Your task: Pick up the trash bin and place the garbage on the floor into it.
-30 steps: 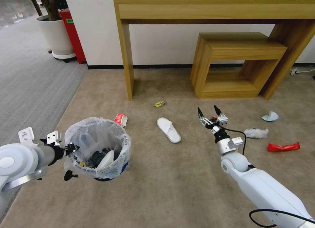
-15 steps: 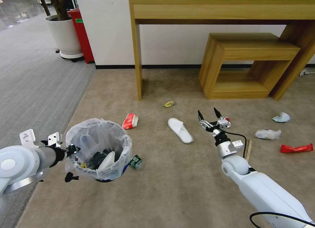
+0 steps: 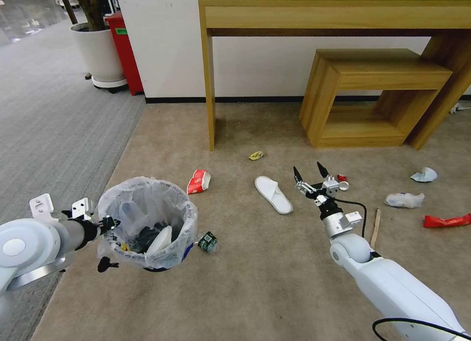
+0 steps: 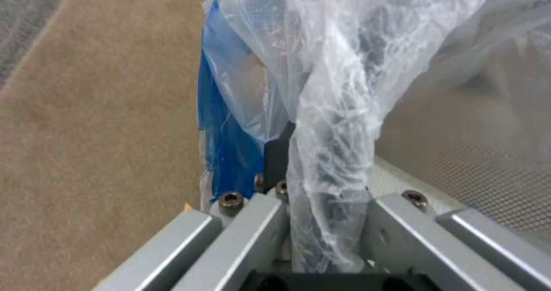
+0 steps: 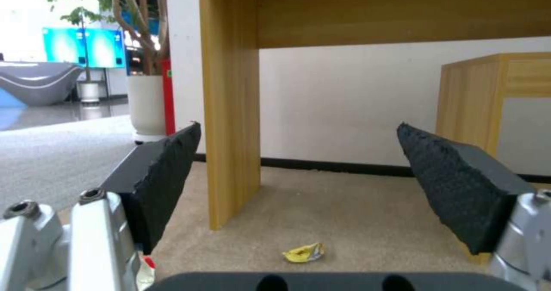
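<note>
Meanwhile the left pincer (image 3: 104, 222) clamps the rim of the bin (image 3: 147, 223) to carry it, while the right pincer (image 3: 310, 172), spread wide, hovers beside the slipper (image 3: 273, 194).

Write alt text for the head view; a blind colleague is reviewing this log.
The left gripper holds the bag-lined trash bin by its rim over the beige floor, while the open right gripper hovers beside a white slipper. A red carton, tissues and a red wrapper lie scattered.
</note>
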You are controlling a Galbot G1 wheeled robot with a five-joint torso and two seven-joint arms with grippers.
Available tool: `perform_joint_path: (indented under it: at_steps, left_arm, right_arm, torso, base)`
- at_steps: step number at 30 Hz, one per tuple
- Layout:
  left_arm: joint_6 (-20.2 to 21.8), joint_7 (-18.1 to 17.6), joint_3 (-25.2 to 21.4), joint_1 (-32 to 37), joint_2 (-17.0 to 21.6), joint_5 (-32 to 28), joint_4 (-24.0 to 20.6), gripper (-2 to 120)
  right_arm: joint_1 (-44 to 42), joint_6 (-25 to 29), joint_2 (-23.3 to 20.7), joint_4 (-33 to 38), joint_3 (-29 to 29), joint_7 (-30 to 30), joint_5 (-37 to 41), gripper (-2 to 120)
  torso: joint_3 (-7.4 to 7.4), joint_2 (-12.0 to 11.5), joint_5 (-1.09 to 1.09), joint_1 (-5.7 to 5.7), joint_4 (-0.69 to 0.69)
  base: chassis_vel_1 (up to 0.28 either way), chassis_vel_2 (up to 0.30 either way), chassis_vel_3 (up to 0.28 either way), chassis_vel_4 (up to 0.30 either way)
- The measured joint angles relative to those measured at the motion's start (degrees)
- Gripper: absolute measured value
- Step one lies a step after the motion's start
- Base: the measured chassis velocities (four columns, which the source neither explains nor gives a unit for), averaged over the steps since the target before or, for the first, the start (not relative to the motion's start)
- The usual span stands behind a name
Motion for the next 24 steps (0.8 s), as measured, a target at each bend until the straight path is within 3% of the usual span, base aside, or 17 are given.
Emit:
perform_joint_path:
  at_steps: [10,24]
  left_arm:
    - [-0.75,0.27,-2.08,0.33,-2.63,5.16,1.42,0]
    - [-0.37,4.22,-7.75,5.33,-11.25,12.95,2.28,0]
  right_arm:
    - [0.77,0.0,0.19,-0.33,-0.7,-0.01,-0.03,86]
    - [-0.73,0.04,0.48,-0.8,0.1,-0.18,-0.33,86]
  torso:
    - [0.0,0.0,-0.01,0.0,0.01]
    - [0.0,0.0,-0.01,0.0,0.01]
  base:
    - [0.0,0.0,0.0,0.0]
    - [0.0,0.0,0.0,0.0]
